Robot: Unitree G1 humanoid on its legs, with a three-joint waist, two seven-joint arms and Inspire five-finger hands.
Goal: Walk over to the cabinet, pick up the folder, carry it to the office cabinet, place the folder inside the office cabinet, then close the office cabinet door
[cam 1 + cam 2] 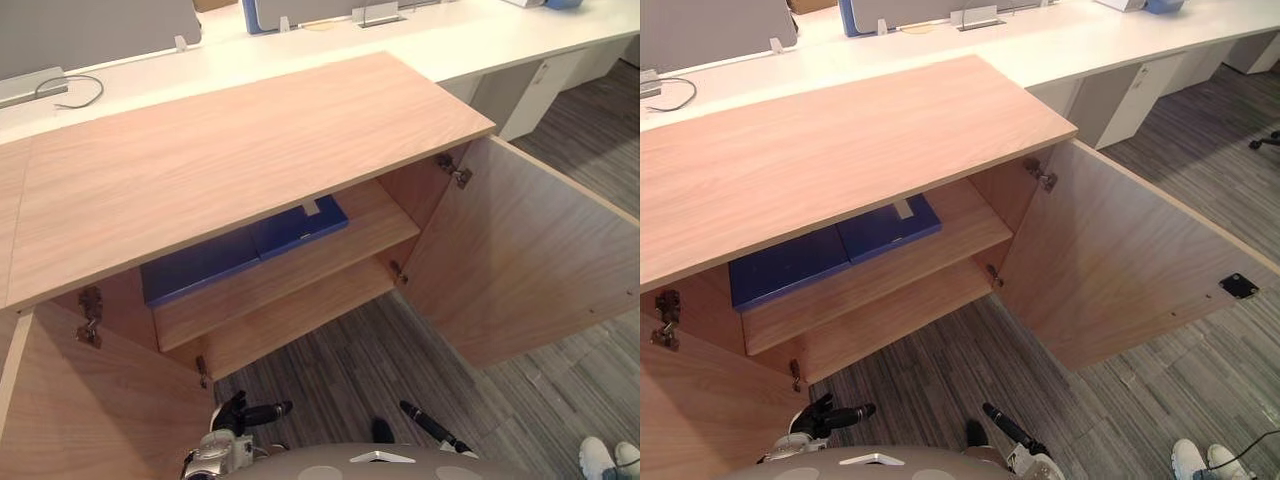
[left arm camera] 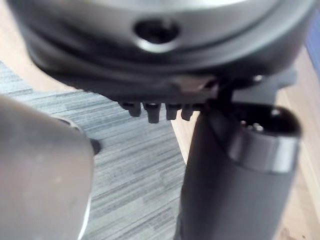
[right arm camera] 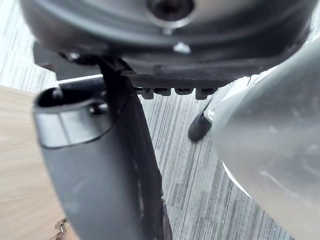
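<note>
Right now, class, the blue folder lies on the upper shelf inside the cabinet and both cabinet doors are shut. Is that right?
Not quite. The blue folder does lie on the upper shelf inside the cabinet, but the doors are not shut. Both the left door and the right door are swung wide open, as the left eye view shows.

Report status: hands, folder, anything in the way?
Down low, left hand and right hand open, empty. Inside cabinet, blue folder flat on upper shelf. Open wide: left door, right door; person's shoes near right door.
</note>
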